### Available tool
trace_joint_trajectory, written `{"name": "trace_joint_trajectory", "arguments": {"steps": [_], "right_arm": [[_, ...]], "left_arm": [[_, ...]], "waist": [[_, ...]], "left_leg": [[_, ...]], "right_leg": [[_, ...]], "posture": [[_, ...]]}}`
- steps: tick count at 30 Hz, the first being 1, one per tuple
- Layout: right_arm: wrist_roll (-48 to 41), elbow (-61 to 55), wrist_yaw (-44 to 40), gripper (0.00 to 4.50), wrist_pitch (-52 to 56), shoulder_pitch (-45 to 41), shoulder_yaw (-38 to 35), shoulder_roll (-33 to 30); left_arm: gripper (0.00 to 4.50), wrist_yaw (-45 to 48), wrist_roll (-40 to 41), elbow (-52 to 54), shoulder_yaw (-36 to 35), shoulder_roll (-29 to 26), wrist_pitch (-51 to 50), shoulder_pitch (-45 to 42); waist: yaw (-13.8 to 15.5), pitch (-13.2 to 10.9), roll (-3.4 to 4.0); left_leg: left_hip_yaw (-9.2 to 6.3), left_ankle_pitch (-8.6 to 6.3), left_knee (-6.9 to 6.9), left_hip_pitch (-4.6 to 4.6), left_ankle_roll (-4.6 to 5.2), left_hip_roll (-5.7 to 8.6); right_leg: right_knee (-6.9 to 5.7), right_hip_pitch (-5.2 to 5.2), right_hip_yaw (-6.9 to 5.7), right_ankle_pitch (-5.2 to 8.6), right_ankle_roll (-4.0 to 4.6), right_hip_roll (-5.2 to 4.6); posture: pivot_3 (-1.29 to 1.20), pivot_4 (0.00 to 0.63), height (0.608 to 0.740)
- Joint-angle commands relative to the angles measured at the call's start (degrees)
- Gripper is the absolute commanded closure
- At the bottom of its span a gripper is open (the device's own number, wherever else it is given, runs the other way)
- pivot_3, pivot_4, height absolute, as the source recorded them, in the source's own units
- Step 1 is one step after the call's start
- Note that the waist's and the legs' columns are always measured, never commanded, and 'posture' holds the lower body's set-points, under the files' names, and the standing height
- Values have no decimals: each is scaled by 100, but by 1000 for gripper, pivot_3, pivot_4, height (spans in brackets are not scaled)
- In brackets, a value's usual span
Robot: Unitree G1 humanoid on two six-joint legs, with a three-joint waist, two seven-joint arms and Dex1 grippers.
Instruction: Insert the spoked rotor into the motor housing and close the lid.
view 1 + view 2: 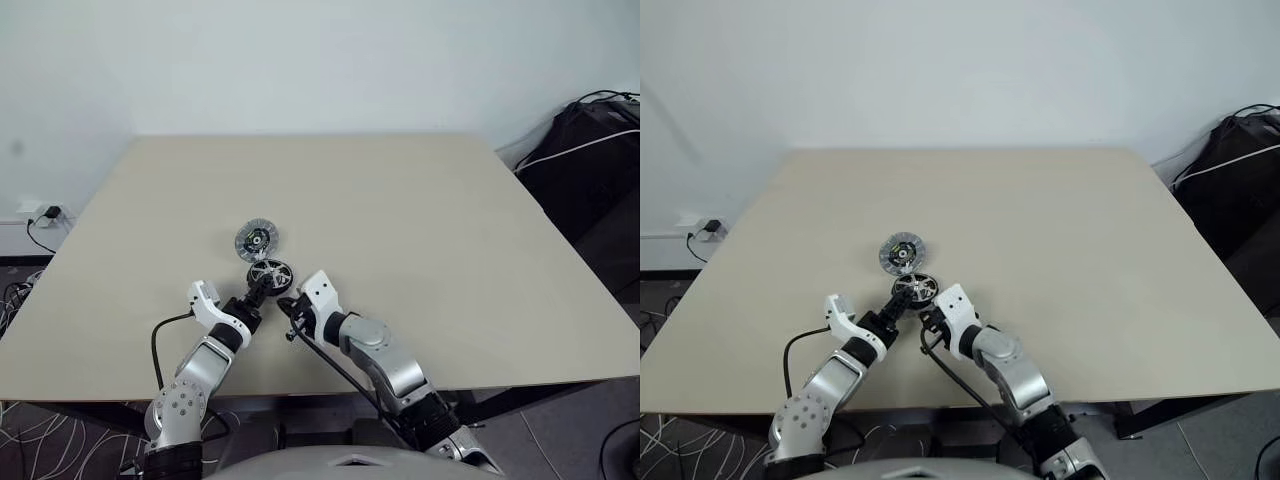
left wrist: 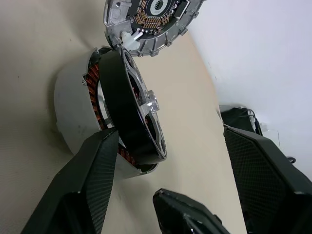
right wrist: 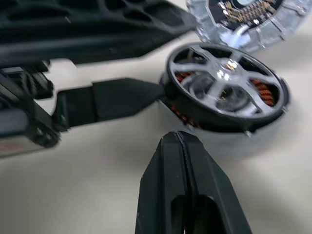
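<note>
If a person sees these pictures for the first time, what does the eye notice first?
The spoked rotor, sitting tilted, half inside the motor housing near the table's front edge. The open left gripper stands at this pair, the shut right gripper points at it, and the lid lies just behind.

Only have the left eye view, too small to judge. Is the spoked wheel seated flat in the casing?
Observer: No. The left wrist view shows the spoked wheel tilted in the casing, with copper windings exposed on one side.
Operator: Right claw?
Observer: The right claw is shut, its tip short of the casing.
Operator: Left claw?
Observer: The left claw is open by the casing, one finger at its side.
</note>
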State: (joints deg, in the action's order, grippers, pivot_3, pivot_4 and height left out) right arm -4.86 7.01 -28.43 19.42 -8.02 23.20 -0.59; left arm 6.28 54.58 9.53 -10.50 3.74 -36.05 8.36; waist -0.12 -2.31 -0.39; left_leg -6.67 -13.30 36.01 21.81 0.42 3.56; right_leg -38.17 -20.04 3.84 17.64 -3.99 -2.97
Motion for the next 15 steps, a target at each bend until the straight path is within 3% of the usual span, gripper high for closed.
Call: {"name": "trace_joint_trajectory", "arguments": {"steps": [1,15], "right_arm": [[-34,1,-44,4500,-138,-174,-12,120],[69,444,94,4500,-362,-402,-80,281]], "left_arm": [[894,60,14,117,158,174,-16,-17],[894,66,27,170,251,145,-63,66]], "waist": [[-2,0,0],[-47,-1,2]], "left_leg": [[0,0,0,0,-1,0],[0,0,-1,0,0,0]], "right_leg": [[0,0,0,0,0,0],[0,-1,0,-1,2,0]], "posture": [[0,0,740],[0,0,740]]}}
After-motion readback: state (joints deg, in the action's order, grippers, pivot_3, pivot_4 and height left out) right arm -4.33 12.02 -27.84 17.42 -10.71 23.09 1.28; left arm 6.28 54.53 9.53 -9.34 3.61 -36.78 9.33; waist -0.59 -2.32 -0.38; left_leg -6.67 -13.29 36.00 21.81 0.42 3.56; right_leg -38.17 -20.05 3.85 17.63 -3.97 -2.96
